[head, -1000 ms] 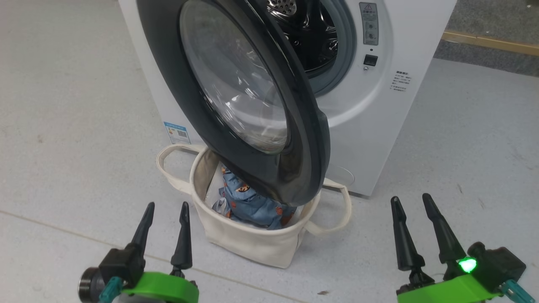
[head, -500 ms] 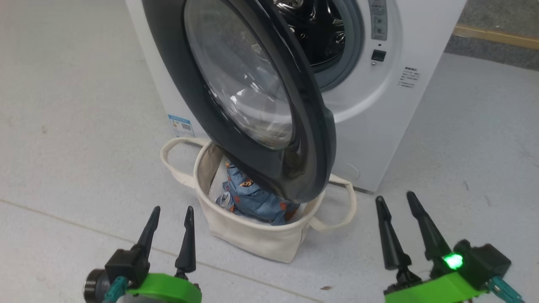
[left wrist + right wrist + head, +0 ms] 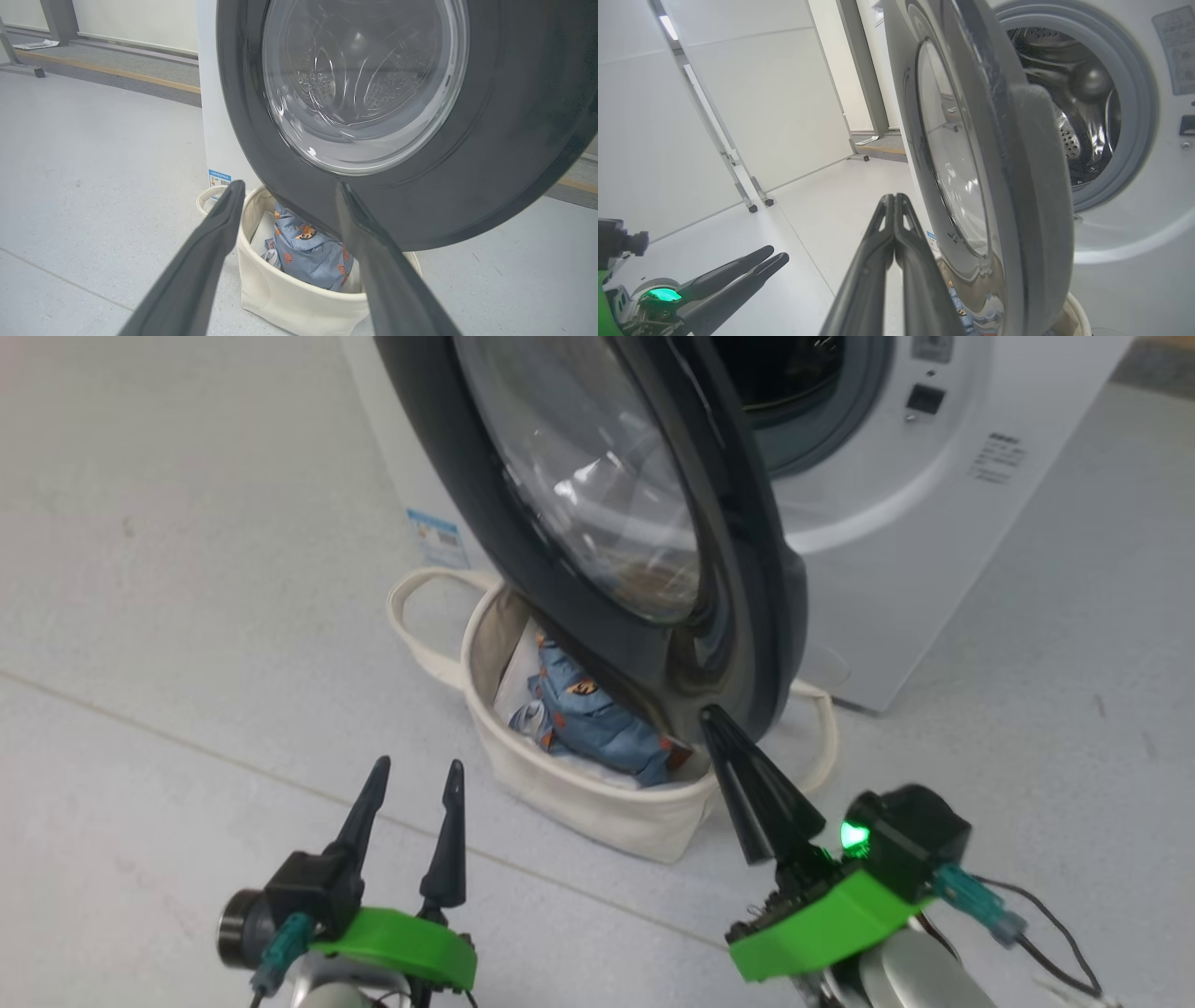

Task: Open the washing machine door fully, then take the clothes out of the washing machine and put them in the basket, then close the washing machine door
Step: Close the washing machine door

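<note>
- Glossy black around a bulging clear glass window, the large round washing machine door (image 3: 607,495) stands swung out from the white box-shaped front-loading washing machine (image 3: 887,551) in the head view. Its lower edge hangs over the round cream canvas basket (image 3: 597,812) on the pale grey floor (image 3: 168,616).
- Light blue fabric clothes (image 3: 597,733) printed with small orange animals lie inside the basket, partly hidden by the door's rim. A blue sticker (image 3: 437,537) sits low on the machine's front.
- At the lower left, the left gripper (image 3: 417,765) hovers over the floor with its two dark fingers parted and nothing between them, near the basket but apart from it.
- At the lower right, the right gripper (image 3: 714,719) points up, its fingers reading as one dark cone. The tip is right at the door's lower rim; whether it touches cannot be told.
- Left wrist view: the left gripper's fingers are spread wide and hold nothing. They frame the basket and the clothes, with the door hanging above.
- Right wrist view: the right gripper's fingers are pressed together at the tips and hold nothing, just beside the door's outer face, which is seen nearly edge-on. To the right, the grey-rimmed steel drum (image 3: 1083,116) lies open, and the left gripper shows at the lower left.
</note>
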Motion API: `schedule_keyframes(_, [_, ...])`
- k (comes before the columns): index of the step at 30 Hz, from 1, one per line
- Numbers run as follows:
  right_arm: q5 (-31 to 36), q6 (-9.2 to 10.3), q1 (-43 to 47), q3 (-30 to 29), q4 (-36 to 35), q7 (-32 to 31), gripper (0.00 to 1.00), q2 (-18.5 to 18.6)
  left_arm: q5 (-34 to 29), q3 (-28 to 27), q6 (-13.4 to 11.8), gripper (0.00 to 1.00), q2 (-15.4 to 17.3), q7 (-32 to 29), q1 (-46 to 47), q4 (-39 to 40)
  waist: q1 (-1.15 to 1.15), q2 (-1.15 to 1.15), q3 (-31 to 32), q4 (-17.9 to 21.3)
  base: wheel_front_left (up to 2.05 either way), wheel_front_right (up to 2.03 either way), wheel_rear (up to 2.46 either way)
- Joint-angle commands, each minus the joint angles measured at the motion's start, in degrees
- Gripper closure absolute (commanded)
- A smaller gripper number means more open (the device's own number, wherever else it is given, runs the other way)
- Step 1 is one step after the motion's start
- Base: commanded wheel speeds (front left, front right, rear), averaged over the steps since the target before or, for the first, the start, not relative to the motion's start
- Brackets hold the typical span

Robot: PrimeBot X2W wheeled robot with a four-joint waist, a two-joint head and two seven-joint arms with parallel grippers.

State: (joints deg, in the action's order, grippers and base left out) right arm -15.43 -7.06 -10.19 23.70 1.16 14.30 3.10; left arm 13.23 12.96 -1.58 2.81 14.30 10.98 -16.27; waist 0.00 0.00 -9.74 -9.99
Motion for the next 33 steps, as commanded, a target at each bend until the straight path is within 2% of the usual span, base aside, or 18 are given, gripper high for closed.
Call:
schedule_keyframes(1, [0.9,-0.43,-3.4,1.9,-0.3,0.7,1.00,-0.2,0.5,-0.8,-0.5,0.00,0.1,0.7,2.4,1.6,0.00,0.00,-1.8,-1.2,0.00,0.00,0.00])
schedule_keyframes(9, [0.3,-0.43,-7.6,-2.5,2.2,0.7,1.00,-0.2,2.0,1.9,-1.6,0.00,0.1,0.7,4.1,1.5,0.00,0.00,-4.2,-2.7,0.00,0.00,0.00])
schedule_keyframes(22, [-0.1,-0.43,-12.7,-9.5,2.8,0.7,1.00,-0.2,2.6,3.8,-2.5,0.00,0.1,0.7,6.8,1.9,0.00,0.00,-8.7,-2.5,0.00,0.00,0.00])
schedule_keyframes(29, [-0.8,-0.43,-19.2,-15.1,4.8,0.7,1.00,-0.1,2.8,5.0,-3.2,0.00,0.1,0.7,9.4,2.7,0.00,0.00,-12.7,-2.4,0.00,0.00,0.00])
schedule_keyframes(33, [-2.0,-0.43,-24.1,-17.9,6.9,0.7,1.00,1.2,3.0,5.6,-3.6,0.00,0.1,0.7,11.0,3.3,0.00,0.00,-15.1,-2.7,0.00,0.00,0.00])
